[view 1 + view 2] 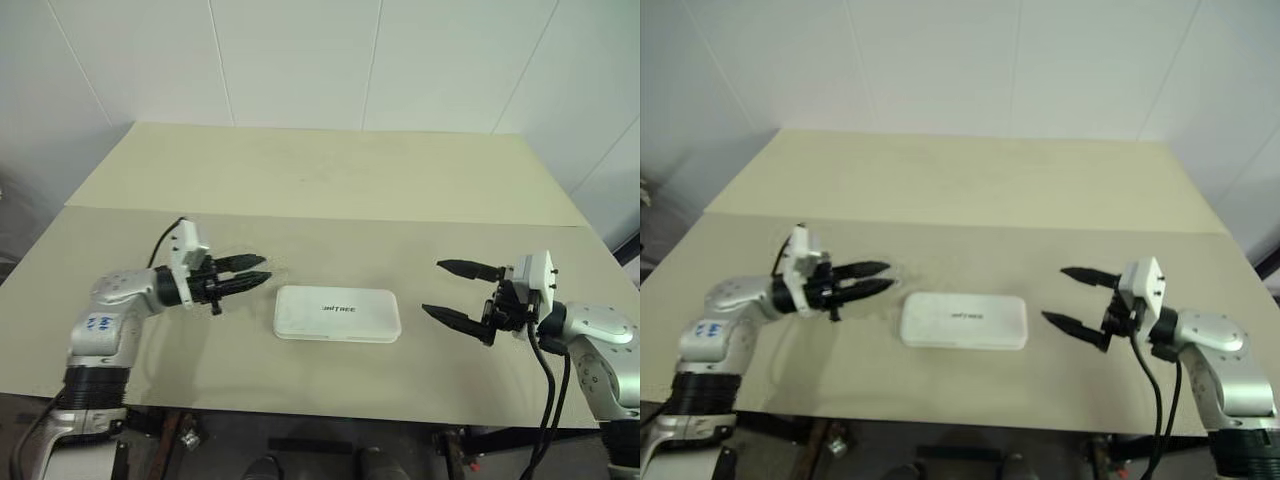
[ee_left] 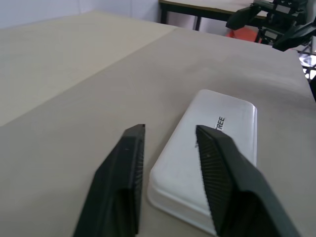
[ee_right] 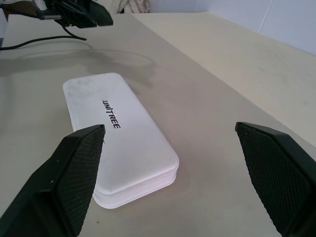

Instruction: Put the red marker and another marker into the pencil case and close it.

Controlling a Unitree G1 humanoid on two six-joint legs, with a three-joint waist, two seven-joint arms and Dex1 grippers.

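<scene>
1. The left gripper (image 1: 255, 270) hangs over the table (image 1: 300, 180) at about 9 o'clock from the pencil case (image 1: 338, 314), its tips pointing toward the case's short left end and stopping just short of it. Its two black fingers (image 2: 126, 168) stand a little apart, with a narrow gap between them and nothing in that gap. In the left wrist view the case's near end shows through and below this gap.

2. The pencil case lies flat and closed near the middle of the table's front half, its long side running from 9 to 3 o'clock. The lid is white with rounded corners and carries small dark lettering (image 3: 110, 114) along its middle. A seam between lid and base shows at the rounded end in the right wrist view. Nothing touches the case.

3. The right gripper (image 1: 447, 290) hangs at about 3 o'clock from the case, well apart from it, pointing back toward its short right end. Its fingers (image 3: 74, 173) are spread wide and hold nothing; in the right wrist view the case lies between them, farther out.

4. The table is a pale beige surface with a seam (image 1: 330, 217) crossing it at 12 o'clock from the case.
</scene>
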